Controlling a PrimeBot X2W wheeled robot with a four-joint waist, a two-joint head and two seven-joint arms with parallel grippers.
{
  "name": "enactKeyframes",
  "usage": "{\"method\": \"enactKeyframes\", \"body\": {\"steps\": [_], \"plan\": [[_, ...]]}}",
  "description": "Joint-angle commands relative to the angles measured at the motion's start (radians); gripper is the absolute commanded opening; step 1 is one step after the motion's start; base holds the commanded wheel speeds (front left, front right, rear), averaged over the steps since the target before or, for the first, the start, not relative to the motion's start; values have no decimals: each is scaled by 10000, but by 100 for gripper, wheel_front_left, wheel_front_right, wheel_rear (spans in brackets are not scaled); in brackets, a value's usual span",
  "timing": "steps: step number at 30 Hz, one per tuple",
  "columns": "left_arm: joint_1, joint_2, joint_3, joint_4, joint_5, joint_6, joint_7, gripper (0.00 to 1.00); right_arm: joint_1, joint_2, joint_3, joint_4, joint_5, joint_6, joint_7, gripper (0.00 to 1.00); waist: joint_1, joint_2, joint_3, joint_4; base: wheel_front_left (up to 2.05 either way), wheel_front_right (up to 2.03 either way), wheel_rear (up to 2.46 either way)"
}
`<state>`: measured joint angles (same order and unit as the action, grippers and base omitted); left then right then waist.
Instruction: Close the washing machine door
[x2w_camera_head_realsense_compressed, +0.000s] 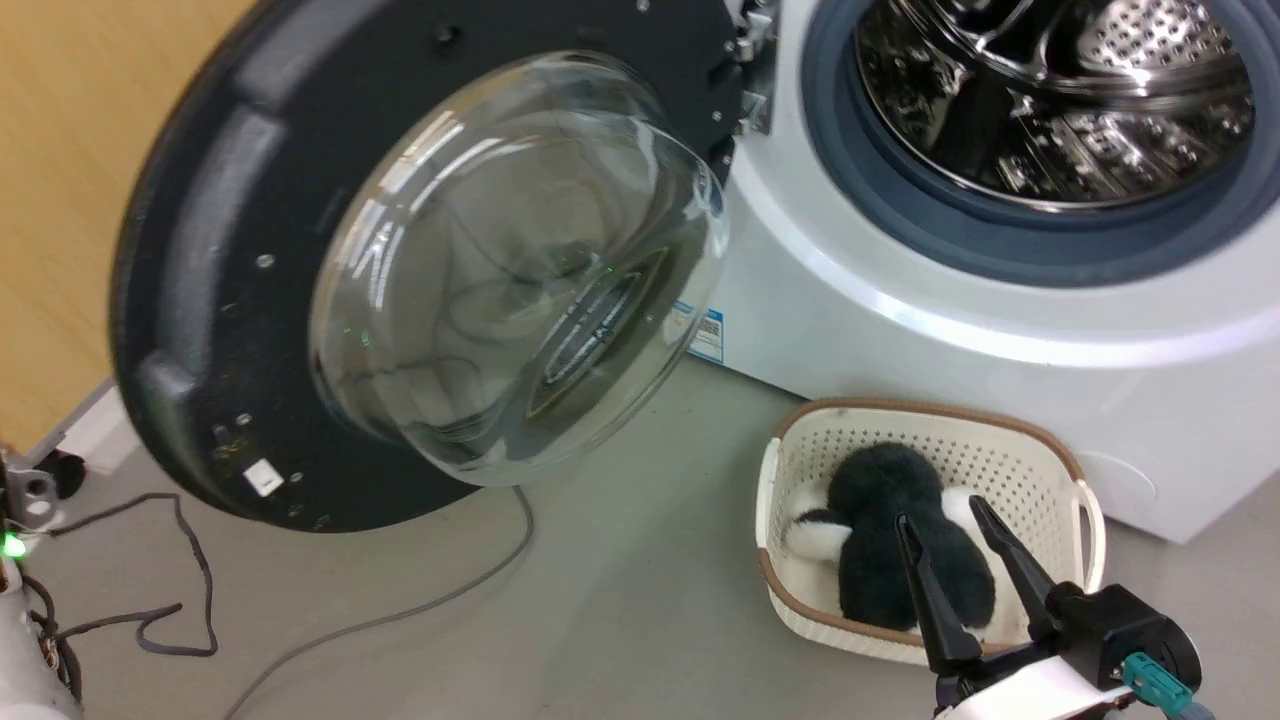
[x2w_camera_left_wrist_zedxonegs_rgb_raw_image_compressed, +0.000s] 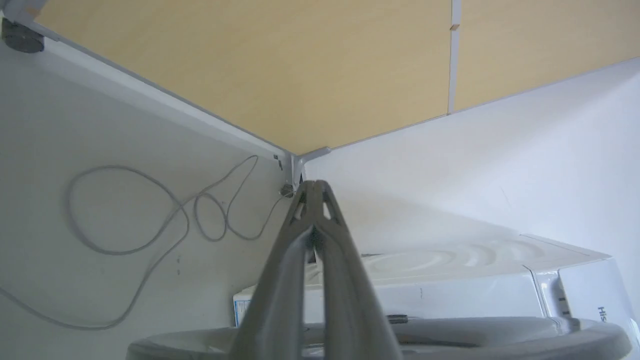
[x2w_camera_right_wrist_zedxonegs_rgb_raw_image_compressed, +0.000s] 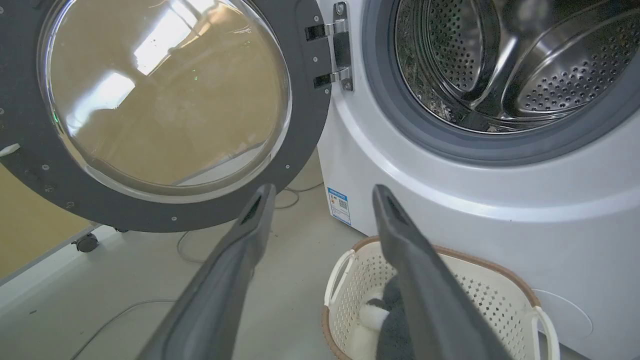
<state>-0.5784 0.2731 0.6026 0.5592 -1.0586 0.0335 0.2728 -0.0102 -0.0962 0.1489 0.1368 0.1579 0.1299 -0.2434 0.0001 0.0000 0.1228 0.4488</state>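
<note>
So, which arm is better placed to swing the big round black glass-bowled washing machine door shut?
Probably left: the shut left gripper sits behind the open washing machine door; the open right gripper hangs over the cream perforated basket.

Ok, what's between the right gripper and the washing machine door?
In the head view, between the right gripper and the washing machine door: the basket rim, then floor with a cable.

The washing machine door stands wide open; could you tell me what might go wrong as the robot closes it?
1. The shut left claw sits behind the washing machine door; pushing on that curved face, it might slip off.
2. The open right claw hangs over the basket before the washing machine, likely in the door's swing; the glass bowl could strike it.
</note>
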Motion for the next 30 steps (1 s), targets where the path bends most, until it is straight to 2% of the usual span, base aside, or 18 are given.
{"method": "enactKeyframes", "body": {"steps": [1,7,11,15,20,25,30], "plan": [[-162,44,61,277,-222,7,347,0,-112,-59,11,-80,-12,8,24,100,-1,0,114,-127,0,0,0],[-98,137,-335,970,-792,-591,2124,0,-155,-141,-47,-125,59,8,71,100,-1,0,172,-312,0,0,0],[95,171,-500,973,-1006,-890,2874,0,-149,-112,-95,-84,61,8,62,100,-1,0,94,-380,0,0,0],[461,220,-673,789,-1290,-1130,3844,0,-90,-4,-216,33,143,8,29,100,-1,0,-142,-425,0,0,0],[1129,127,-901,-28,-1990,-1350,5592,0,-30,161,-268,206,354,8,-32,100,-1,0,-568,-560,0,0,0],[1988,-282,-1108,-1395,-2574,-1308,6864,0,125,294,-480,379,431,8,-98,100,-1,0,-1068,-705,0,0,0],[3018,-856,-1394,-3038,-2881,-947,7718,0,217,375,-655,461,416,8,-133,100,-1,0,-1395,-995,0,0,0]]}}
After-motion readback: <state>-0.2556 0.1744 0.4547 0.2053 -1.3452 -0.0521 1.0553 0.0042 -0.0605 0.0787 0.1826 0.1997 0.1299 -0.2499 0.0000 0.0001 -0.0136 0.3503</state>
